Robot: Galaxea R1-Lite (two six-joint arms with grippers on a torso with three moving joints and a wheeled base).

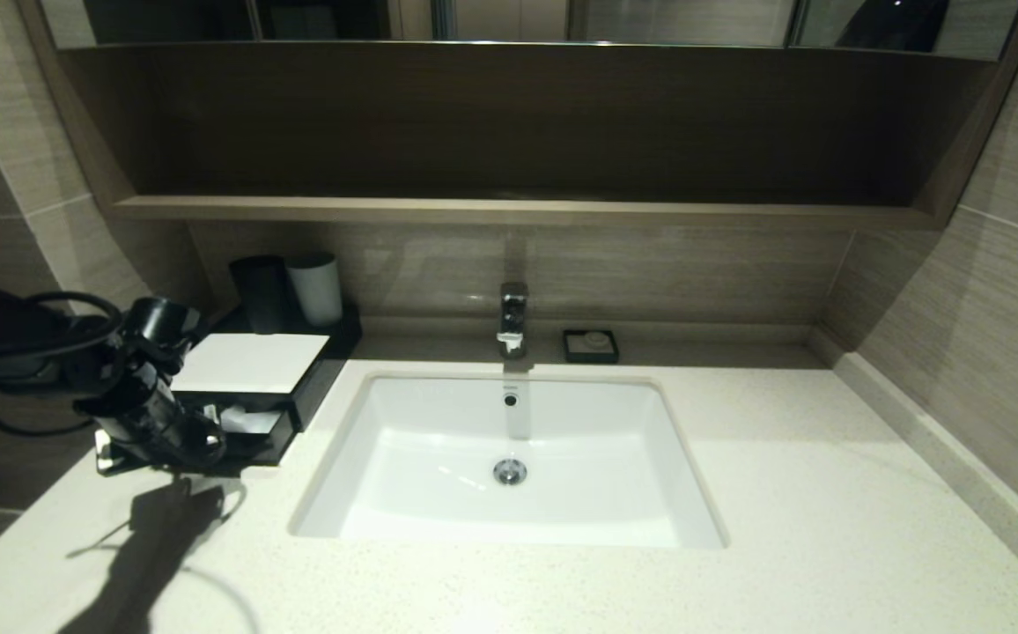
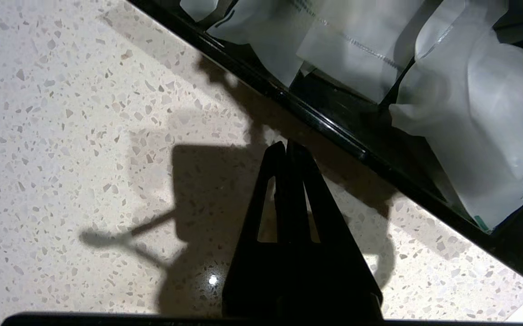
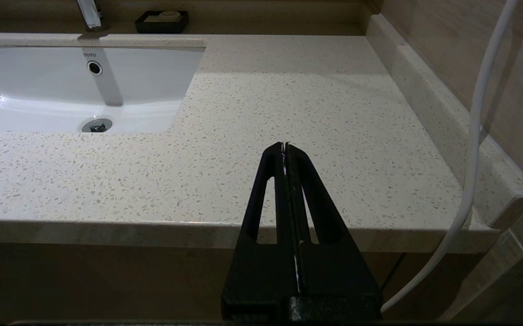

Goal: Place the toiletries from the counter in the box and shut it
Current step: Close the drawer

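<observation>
The left tool (image 2: 287,147), fingers pressed together and holding nothing, hangs over the speckled cream stone surface (image 2: 62,136) at the left of the head view, just beside the glossy black box (image 1: 298,401). The box's drawer stands pulled out, with frosted clear plastic packets (image 2: 469,113) lying inside. The right tool (image 3: 285,147), also closed and empty, sits parked before the surface's front edge.

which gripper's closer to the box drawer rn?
Left. The left gripper, shut and empty, sits just in front of the open drawer of the box. The right gripper, shut, is parked off the counter edge, on the basin's far side.
</observation>
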